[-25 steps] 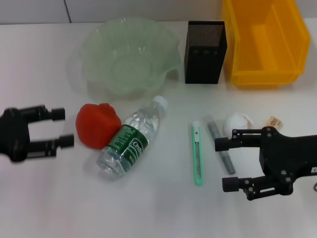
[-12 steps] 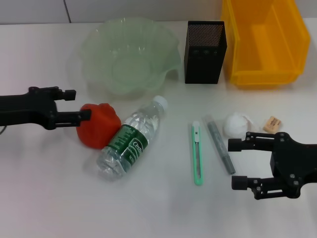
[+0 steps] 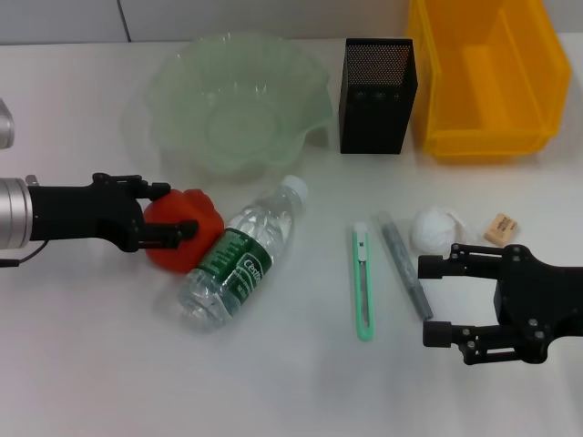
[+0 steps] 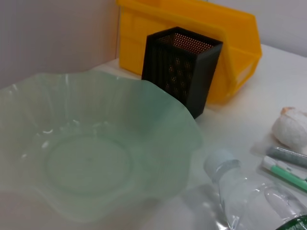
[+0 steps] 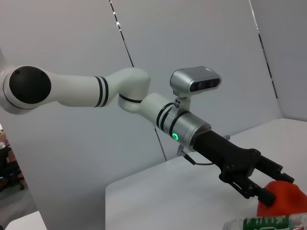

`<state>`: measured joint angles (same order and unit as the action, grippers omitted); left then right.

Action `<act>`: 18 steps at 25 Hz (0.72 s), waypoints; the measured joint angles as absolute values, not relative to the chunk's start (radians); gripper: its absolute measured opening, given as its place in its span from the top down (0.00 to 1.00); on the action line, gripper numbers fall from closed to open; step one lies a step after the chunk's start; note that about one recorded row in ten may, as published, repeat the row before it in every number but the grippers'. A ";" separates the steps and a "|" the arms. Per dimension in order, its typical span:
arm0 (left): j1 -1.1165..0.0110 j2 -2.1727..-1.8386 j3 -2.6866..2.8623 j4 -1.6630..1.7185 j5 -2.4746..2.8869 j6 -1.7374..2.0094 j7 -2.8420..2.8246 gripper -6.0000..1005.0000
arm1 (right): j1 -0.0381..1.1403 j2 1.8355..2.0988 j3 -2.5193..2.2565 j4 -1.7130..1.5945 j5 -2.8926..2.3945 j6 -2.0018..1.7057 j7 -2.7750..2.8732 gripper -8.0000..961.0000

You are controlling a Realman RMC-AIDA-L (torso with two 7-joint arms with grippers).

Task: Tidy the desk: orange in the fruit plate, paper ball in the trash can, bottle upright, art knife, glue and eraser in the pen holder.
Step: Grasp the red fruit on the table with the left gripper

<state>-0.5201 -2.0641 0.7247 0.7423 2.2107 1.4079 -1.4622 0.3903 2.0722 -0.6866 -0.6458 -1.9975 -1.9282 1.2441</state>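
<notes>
We see the orange, red-orange and lumpy, on the desk just in front of the pale green fruit plate point(image 3: 235, 105), touching the bottle point(image 3: 239, 255). The bottle lies on its side, clear with a green label and white cap pointing toward the plate. The black mesh pen holder point(image 3: 376, 94) stands upright beside the yellow trash can point(image 3: 483, 73). The green art knife point(image 3: 363, 281) and grey glue point(image 3: 404, 265) lie side by side. The white paper ball point(image 3: 438, 228) sits near the tan eraser point(image 3: 501, 228).
</notes>
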 joint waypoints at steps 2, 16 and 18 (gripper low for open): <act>-0.520 -2.065 0.729 0.742 2.206 1.397 -1.453 0.33 | 0.392 2.072 -0.687 -0.646 -1.998 -1.927 1.244 0.17; -0.514 -2.068 0.730 0.741 2.197 1.408 -1.442 0.69 | 0.397 2.075 -0.688 -0.646 -1.999 -1.922 1.250 0.17; -0.513 -2.067 0.730 0.741 2.190 1.415 -1.441 0.79 | 0.397 2.075 -0.687 -0.646 -1.999 -1.921 1.250 0.17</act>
<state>-0.5126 -2.0673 0.7299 0.7408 2.1900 1.4145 -1.4415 0.3973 2.0753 -0.6867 -0.6458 -1.9988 -1.9213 1.2503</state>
